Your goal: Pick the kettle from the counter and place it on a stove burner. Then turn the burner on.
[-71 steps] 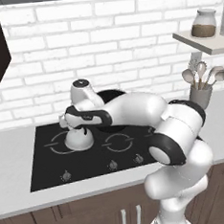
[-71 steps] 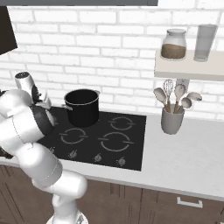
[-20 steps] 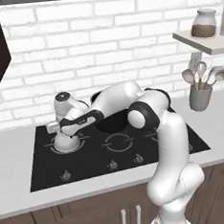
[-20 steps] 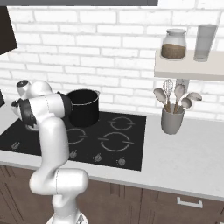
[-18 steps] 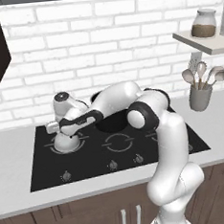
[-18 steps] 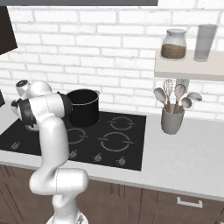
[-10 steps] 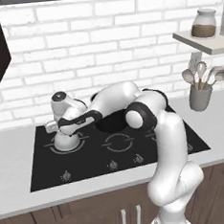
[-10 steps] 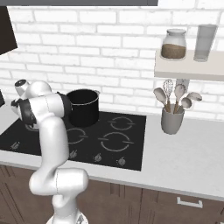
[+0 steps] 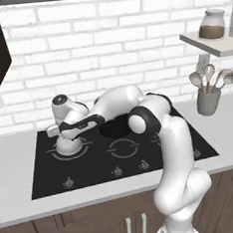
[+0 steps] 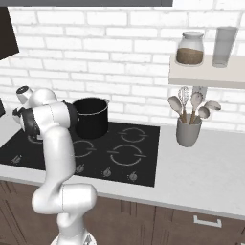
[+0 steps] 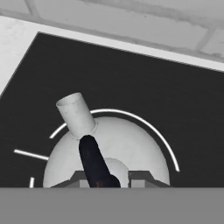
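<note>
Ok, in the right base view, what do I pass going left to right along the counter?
Kettle in the hand → black pot → utensil cup.

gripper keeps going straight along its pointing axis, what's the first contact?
The kettle. The gripper is shut on its dark handle, directly above the white body. Beneath the kettle lies the stove burner ring on the black cooktop; how far apart, I cannot tell.

Matt white-silver metal kettle [image 11: 109, 153] with dark plastic-looking handle [image 11: 94, 164], glossy black glass cooktop [image 9: 117, 153], smooth pale stone-like counter [image 10: 201, 172], matt black pot [image 10: 91, 117], rough white brick wall [image 9: 107, 49]
</note>
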Controlling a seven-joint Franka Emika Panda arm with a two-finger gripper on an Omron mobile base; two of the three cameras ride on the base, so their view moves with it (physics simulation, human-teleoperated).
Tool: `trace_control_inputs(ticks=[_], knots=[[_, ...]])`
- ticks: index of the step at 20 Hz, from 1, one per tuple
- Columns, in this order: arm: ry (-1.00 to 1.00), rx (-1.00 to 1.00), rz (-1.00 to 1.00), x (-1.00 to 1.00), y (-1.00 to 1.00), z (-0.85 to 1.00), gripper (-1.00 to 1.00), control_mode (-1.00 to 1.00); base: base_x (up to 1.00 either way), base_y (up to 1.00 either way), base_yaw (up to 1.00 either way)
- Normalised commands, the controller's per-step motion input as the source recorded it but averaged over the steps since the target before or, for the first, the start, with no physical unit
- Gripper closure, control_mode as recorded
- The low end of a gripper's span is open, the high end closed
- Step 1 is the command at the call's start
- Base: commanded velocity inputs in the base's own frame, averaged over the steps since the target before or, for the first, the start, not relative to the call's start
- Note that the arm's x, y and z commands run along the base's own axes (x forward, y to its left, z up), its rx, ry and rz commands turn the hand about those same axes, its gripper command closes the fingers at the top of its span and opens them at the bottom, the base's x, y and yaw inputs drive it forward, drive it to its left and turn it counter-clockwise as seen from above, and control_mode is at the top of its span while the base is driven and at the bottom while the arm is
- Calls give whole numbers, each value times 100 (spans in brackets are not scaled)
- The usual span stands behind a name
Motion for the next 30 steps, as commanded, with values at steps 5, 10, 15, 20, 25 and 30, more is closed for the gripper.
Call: trace_control_inputs(ticks=[5, 10, 15, 20, 25, 30], knots=[[0, 0, 0, 0, 0, 0, -100, -100, 0, 0, 0], [0, 0, 0, 0, 0, 0, -100, -100, 0, 0, 0], [0, -2, 0, -12, 0, 9, -100, -100, 0, 0, 0], [-3, 0, 0, -73, 0, 34, -100, -100, 0, 0, 0], [0, 0, 0, -91, -3, 37, -100, -100, 0, 0, 0], [0, 0, -4, -82, -20, 25, -100, -100, 0, 0, 0]])
